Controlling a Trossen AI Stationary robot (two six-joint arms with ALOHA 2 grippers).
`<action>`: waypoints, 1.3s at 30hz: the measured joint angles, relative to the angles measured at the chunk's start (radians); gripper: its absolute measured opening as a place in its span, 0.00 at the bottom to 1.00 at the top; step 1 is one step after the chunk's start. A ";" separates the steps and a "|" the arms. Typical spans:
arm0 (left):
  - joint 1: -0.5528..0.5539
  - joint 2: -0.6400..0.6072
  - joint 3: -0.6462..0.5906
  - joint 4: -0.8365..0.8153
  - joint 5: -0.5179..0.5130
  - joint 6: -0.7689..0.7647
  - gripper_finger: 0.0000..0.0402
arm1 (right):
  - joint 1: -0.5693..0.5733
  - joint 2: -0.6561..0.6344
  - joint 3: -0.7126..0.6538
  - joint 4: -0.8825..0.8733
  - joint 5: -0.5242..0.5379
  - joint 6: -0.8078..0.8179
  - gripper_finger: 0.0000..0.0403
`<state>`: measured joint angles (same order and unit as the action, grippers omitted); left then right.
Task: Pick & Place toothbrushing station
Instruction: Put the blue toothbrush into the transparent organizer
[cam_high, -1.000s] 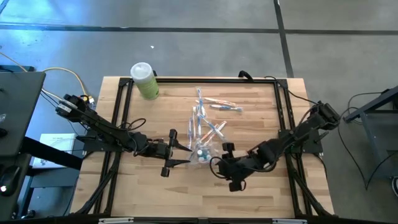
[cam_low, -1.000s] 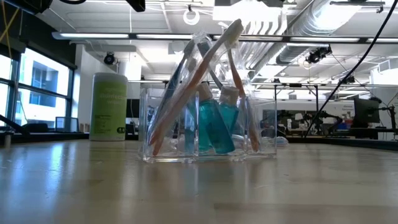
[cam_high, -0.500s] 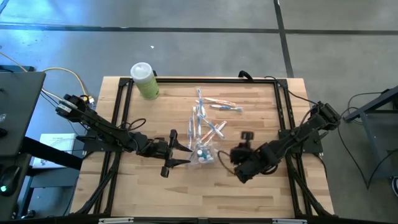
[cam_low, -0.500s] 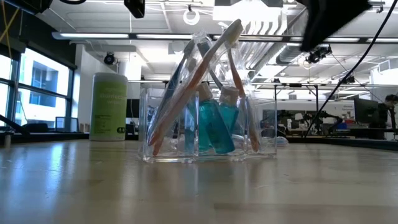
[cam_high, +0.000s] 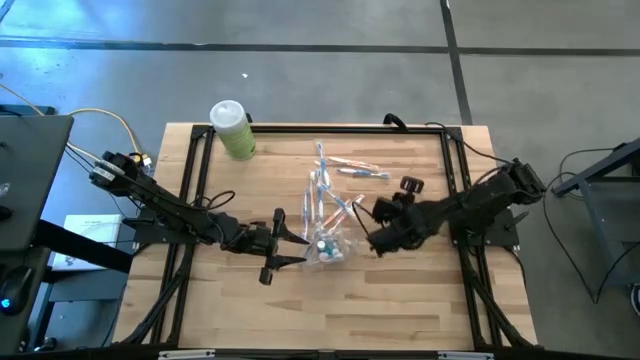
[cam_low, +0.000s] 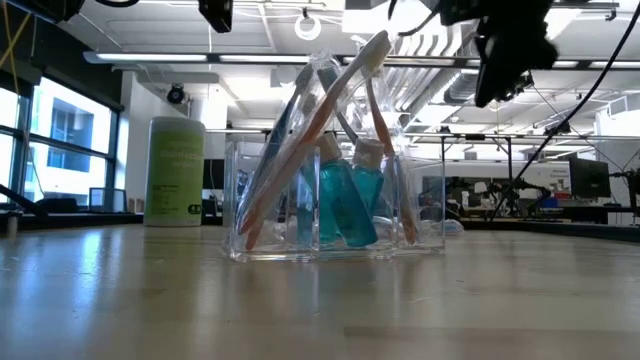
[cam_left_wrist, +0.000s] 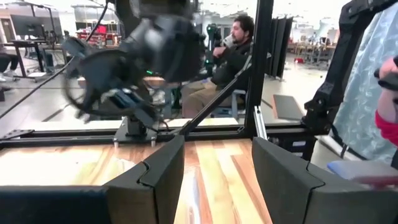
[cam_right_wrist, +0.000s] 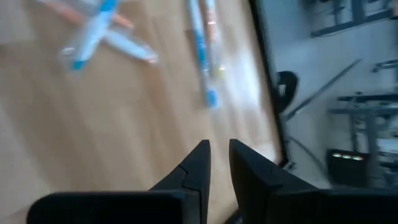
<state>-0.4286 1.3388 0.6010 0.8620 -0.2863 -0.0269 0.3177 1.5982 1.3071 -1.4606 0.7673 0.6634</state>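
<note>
High view, left to right: the left arm reaches in from the table's (cam_high: 420, 300) left edge, and the left gripper (cam_high: 296, 240) hangs high, just left of the clear holder (cam_high: 328, 246). Its jaws are spread, with the fingertips (cam_high: 300, 229) higher than the holder, not touching it. Behind the arm, near the far left corner of the table, stands a light-green bottle (cam_high: 233, 130) with a white cap.

At mid-table the holder carries upright toothbrushes and small teal bottles. Beyond it, toward the far edge, loose toothbrushes (cam_high: 352, 169) lie scattered flat on the wood, some crossing one another.

To the right, the right gripper (cam_high: 368, 240) hangs above the table, just right of the holder and apart from it, its arm running back to the right edge.

Low view: the holder (cam_low: 335, 205) rests on the table (cam_low: 320, 310), with orange and blue toothbrushes (cam_low: 330, 110) leaning in it beside two teal bottles (cam_low: 349, 200); the green bottle (cam_low: 176, 172) stands to the left behind it.

Left wrist view: two dark fingers (cam_left_wrist: 158, 174) stand wide apart, nothing between them. A seated person shows in the room beyond.

Right wrist view: the fingers (cam_right_wrist: 198, 165) are nearly pressed together and hold nothing; loose toothbrushes (cam_right_wrist: 205, 56) lie blurred on the wood ahead.
</note>
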 joint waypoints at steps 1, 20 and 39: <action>0.000 0.000 0.000 -0.011 0.000 0.000 0.46 | -0.022 0.000 0.000 0.000 0.024 -0.019 0.13; 0.011 0.000 0.000 -0.072 -0.064 0.031 0.46 | -0.599 -0.477 -0.461 0.756 -0.475 -0.561 0.13; 0.083 0.000 0.000 -0.152 -0.112 0.058 0.46 | -0.751 -0.268 -0.572 1.027 -0.380 -0.539 0.44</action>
<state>-0.3458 1.3388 0.6010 0.7101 -0.3983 0.0314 -0.4332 1.3302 0.7353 -0.4339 0.3869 0.1247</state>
